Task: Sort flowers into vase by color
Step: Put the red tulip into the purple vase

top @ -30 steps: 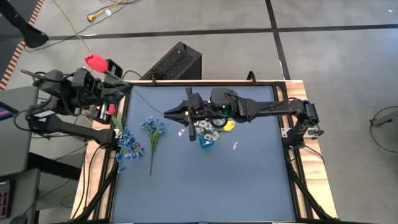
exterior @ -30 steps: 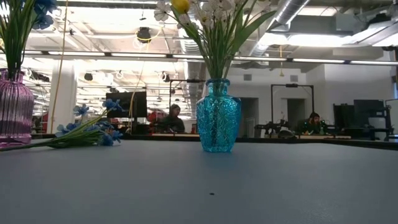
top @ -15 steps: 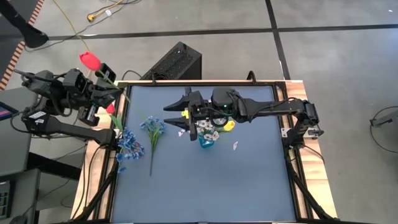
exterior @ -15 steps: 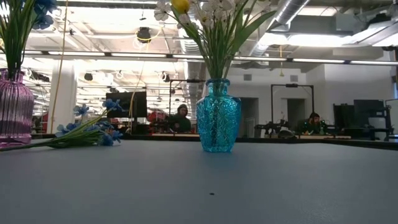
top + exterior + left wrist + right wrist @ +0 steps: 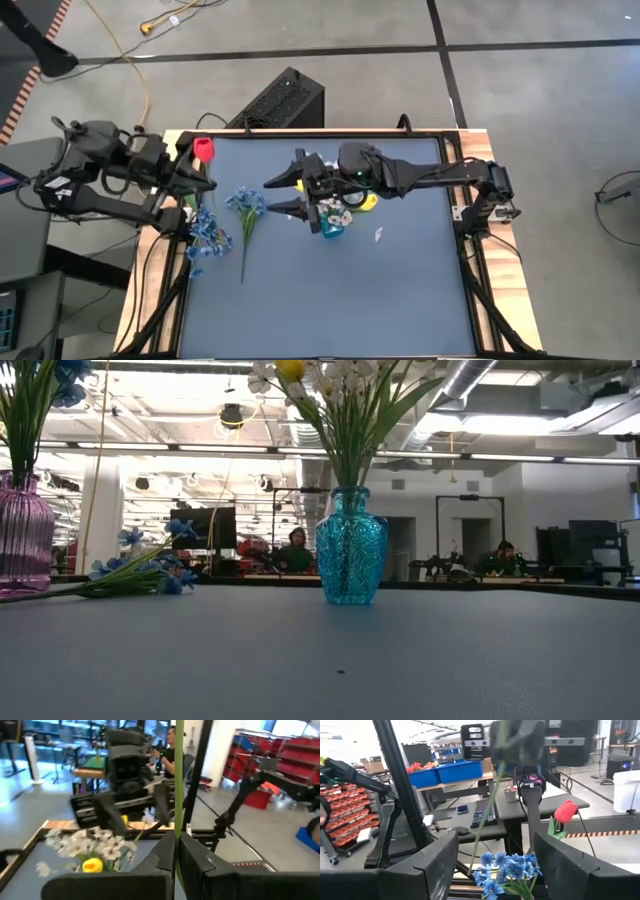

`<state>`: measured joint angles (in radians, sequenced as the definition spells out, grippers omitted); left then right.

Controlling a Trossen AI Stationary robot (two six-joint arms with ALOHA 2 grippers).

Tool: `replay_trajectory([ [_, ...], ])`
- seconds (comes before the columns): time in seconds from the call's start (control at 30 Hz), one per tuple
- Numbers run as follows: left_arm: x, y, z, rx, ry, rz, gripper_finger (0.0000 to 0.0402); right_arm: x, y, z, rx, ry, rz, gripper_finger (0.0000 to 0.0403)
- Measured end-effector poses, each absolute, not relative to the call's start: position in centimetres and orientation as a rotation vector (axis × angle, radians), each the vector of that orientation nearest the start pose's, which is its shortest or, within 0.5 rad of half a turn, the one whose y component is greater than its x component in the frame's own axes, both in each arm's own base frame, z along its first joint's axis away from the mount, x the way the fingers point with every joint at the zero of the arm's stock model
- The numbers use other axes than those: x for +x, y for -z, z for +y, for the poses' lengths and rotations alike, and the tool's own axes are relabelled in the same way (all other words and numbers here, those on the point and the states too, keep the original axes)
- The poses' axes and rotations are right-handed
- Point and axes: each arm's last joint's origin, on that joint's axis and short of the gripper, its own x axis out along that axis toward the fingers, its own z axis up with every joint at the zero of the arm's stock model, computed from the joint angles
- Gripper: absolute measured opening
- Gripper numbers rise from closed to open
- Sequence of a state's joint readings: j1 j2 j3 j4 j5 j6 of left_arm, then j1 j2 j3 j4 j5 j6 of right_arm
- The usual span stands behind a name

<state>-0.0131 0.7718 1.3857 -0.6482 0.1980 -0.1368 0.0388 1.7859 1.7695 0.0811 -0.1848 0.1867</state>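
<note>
Black box (image 5: pixel 283 98) on the floor behind the table, yellow cable (image 5: pixel 128 60), red bins (image 5: pixel 280 747)

- My left claw (image 5: pixel 196 180) now carries the red tulip (image 5: pixel 203 149) in over the counter (image 5: pixel 400 290) edge, off the floor side.
- My right claw (image 5: pixel 283 194) spreads its fingers wide beside the blue vase (image 5: pixel 332 226).

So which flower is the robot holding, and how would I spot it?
Look at the far left corner of the blue table, where the left end effector is shut on a thin green stem. At the top of that stem is the red tulip. It is the only red flower up in the air; the blue flowers beside it stand in the pink vase or lie flat on the table.
</note>
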Motion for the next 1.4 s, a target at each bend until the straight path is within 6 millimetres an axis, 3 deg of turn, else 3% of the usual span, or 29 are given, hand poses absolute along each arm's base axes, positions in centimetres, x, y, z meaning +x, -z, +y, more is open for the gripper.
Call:
replay_trajectory([
  [0.27, 12.2, -46.7, -2.8, -0.034, 0.327, 0.127, 0.0000, 41.8, -42.4, 2.1, 0.203, -0.227, -0.041, 0.0286],
  [0.43, 13.9, -45.4, -4.5, 0.111, 0.253, 0.232, 0.0000, 41.8, -42.4, 2.0, 0.205, -0.222, -0.041, 0.0286],
  [0.73, 13.9, -45.3, -5.2, 0.138, 0.207, 0.236, 0.0000, 41.8, -42.3, 1.8, 0.207, -0.218, -0.035, 0.0286],
  [0.93, 14.4, -43.8, -4.6, 0.239, -0.021, 0.382, 0.0000, 41.8, -42.3, 1.5, 0.206, -0.212, -0.036, 0.0286],
  [1.1, 14.5, -43.3, -4.5, 0.242, -0.013, 0.431, 0.0000, 41.8, -42.2, 1.5, 0.205, -0.211, -0.034, 0.0286],
  [1.4, 11.0, -42.7, -3.4, 0.168, -0.043, 0.428, 0.0000, 41.9, -42.0, 1.9, 0.199, -0.218, -0.008, 0.0286],
])
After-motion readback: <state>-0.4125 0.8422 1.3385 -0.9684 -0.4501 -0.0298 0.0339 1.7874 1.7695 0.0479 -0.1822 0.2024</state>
